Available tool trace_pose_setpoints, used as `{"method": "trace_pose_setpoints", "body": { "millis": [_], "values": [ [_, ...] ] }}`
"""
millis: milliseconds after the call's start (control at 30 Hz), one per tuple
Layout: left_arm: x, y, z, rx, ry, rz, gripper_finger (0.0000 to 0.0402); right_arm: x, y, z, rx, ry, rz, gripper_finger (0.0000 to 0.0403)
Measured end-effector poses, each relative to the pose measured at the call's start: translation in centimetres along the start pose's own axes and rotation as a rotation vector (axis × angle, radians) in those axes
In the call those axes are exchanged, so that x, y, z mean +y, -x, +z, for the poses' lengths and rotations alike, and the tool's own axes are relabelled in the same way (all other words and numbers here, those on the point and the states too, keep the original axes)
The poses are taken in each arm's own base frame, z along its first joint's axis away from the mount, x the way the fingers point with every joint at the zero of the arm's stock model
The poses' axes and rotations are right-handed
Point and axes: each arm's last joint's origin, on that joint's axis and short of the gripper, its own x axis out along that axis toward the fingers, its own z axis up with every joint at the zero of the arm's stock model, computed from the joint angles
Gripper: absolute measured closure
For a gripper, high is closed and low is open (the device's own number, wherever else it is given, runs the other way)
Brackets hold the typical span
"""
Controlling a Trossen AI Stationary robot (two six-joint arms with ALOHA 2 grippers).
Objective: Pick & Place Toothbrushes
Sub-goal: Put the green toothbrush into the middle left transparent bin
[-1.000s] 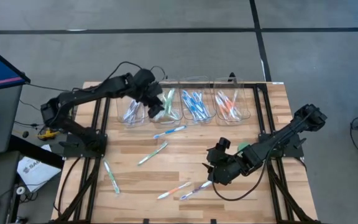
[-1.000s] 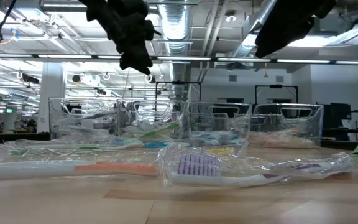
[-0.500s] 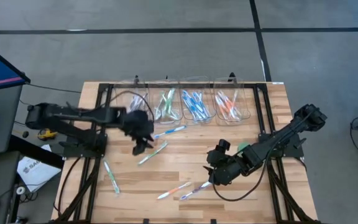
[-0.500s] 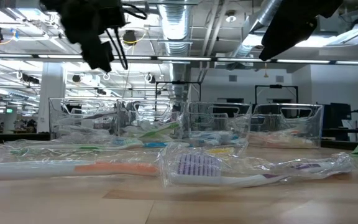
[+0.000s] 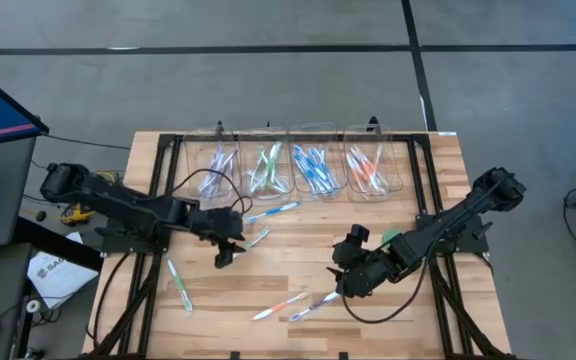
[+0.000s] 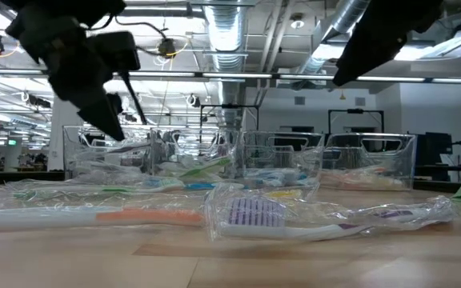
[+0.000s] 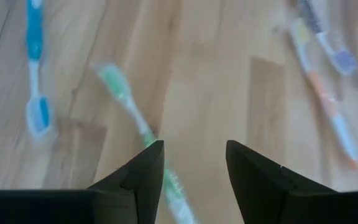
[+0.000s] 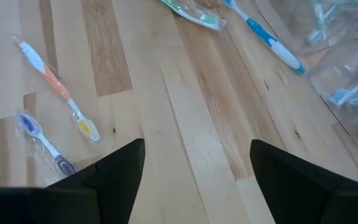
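Observation:
Several toothbrushes lie flat on the wooden table: a blue one point(image 5: 273, 210), a green one point(image 5: 251, 241), another green one point(image 5: 176, 283), an orange one point(image 5: 280, 306) and a purple one point(image 5: 313, 305). My left gripper point(image 5: 224, 252) hangs open just above the table at the middle. The green toothbrush point(image 7: 132, 115) runs under its finger point(image 7: 146, 180), and nothing lies between the fingers. My right gripper point(image 5: 342, 287) stands open above the table, right of the orange toothbrush point(image 8: 58, 87) and the purple toothbrush point(image 8: 42, 143), holding nothing.
Several clear bins point(image 5: 318, 170) with sorted toothbrushes stand in a row along the far edge. A green disc point(image 5: 393, 237) lies beside the right arm. Black frame rails point(image 5: 158, 200) run along both sides of the table. Bare wood point(image 5: 298, 250) lies between the two grippers.
My left gripper has swung from above the bins toward the table's near edge and left, and has come down. It now hangs low over the green toothbrush at mid-table. My right arm has kept still.

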Motion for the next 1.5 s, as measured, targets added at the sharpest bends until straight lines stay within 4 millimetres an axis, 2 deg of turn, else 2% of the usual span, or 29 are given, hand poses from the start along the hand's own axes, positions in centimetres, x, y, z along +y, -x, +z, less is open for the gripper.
{"method": "trace_pose_setpoints", "body": {
  "millis": [267, 600, 733, 967, 1267, 1367, 1500],
  "values": [
    [1.0, -1.0, -2.2, -0.008, 0.101, 0.054, 0.0234, 0.0, 0.0, 0.0, -0.002, 0.007, 0.001, 0.0117],
    [1.0, -1.8, -4.9, -0.017, 0.027, 0.027, 0.0234, -0.1, -0.1, 0.1, -0.003, 0.013, -0.004, 0.0117],
    [0.6, -1.9, -5.4, -0.037, 0.007, 0.003, 0.0234, -0.1, -0.1, 0.1, -0.004, 0.018, -0.006, 0.0117],
    [0.6, -2.3, -5.9, -0.041, -0.015, 0.076, 0.0234, -0.1, -0.1, 0.1, -0.005, 0.019, -0.006, 0.0117],
    [-0.2, -4.7, -6.9, -0.008, -0.058, 0.09, 0.0234, -0.1, -0.1, 0.1, -0.005, 0.02, -0.006, 0.0117],
    [-0.2, -5.0, -7.1, 0.006, -0.037, 0.099, 0.0245, -0.1, -0.1, 0.1, -0.005, 0.021, -0.006, 0.0117],
    [-0.1, -5.1, -7.3, 0.015, -0.013, 0.108, 0.0292, -0.2, -0.2, 0.2, -0.005, 0.016, -0.01, 0.0117]
  ]
}}
